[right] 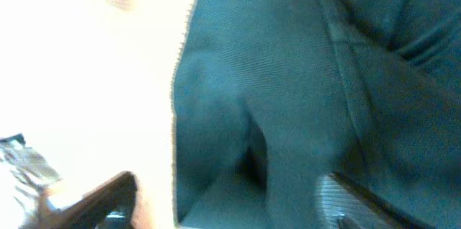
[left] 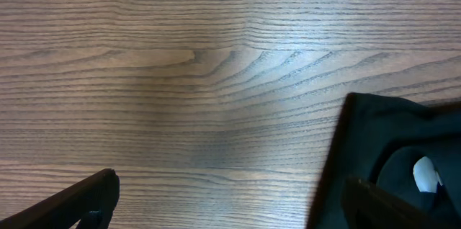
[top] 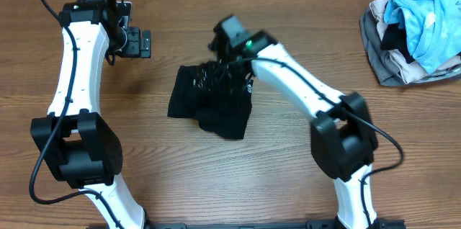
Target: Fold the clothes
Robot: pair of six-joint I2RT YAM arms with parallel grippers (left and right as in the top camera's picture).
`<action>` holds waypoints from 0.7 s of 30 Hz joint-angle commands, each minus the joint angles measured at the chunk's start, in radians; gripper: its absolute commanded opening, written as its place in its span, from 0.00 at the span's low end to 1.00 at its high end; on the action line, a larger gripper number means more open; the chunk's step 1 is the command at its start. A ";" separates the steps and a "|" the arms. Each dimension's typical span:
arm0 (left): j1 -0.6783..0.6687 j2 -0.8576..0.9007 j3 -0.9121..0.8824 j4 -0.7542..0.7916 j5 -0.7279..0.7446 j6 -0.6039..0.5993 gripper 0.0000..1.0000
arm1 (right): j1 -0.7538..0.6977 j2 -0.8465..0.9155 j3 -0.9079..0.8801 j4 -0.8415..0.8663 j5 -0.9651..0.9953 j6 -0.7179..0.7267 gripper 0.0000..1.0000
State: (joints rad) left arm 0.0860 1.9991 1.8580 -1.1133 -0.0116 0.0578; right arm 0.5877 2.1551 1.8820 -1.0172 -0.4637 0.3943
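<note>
The black garment lies bunched and partly folded in the middle of the table. In the left wrist view it fills the lower right corner, with its small white logo showing. My left gripper is open and empty over bare wood, to the left of the garment; its fingers are wide apart. My right gripper hovers at the garment's far edge. In the right wrist view its fingers are spread apart, with the dark fabric lying below and between them.
A bundle of light-blue, grey and beige garments sits at the far right corner of the wooden table. Both arm bases stand at the near edge.
</note>
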 commanded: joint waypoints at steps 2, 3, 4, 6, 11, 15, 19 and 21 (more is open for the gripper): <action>0.006 -0.008 0.010 0.003 0.011 -0.013 1.00 | -0.012 -0.102 0.105 -0.146 0.108 -0.063 1.00; 0.006 -0.008 0.010 0.003 0.012 -0.013 1.00 | -0.012 -0.100 0.101 -0.176 0.129 -0.074 1.00; 0.006 -0.008 0.010 0.004 0.012 -0.013 1.00 | -0.012 -0.098 0.092 -0.197 0.135 -0.095 1.00; 0.006 -0.008 0.010 0.008 0.012 -0.013 1.00 | -0.010 -0.098 0.056 -0.222 0.134 -0.138 0.99; 0.005 -0.008 0.010 0.017 0.012 -0.013 1.00 | 0.026 -0.096 -0.089 -0.172 0.147 -0.243 0.52; 0.005 -0.008 0.010 0.018 0.012 -0.013 1.00 | 0.044 -0.095 -0.232 -0.016 0.227 -0.243 0.04; 0.005 -0.008 0.010 0.018 0.013 -0.013 1.00 | 0.035 -0.076 -0.308 0.101 0.256 -0.282 0.04; 0.005 -0.008 0.010 0.018 0.013 -0.013 1.00 | 0.022 -0.057 -0.328 0.134 0.271 -0.294 0.04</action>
State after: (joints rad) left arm 0.0860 1.9991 1.8576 -1.0981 -0.0116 0.0578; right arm 0.6338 2.0701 1.5856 -0.9173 -0.2539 0.1444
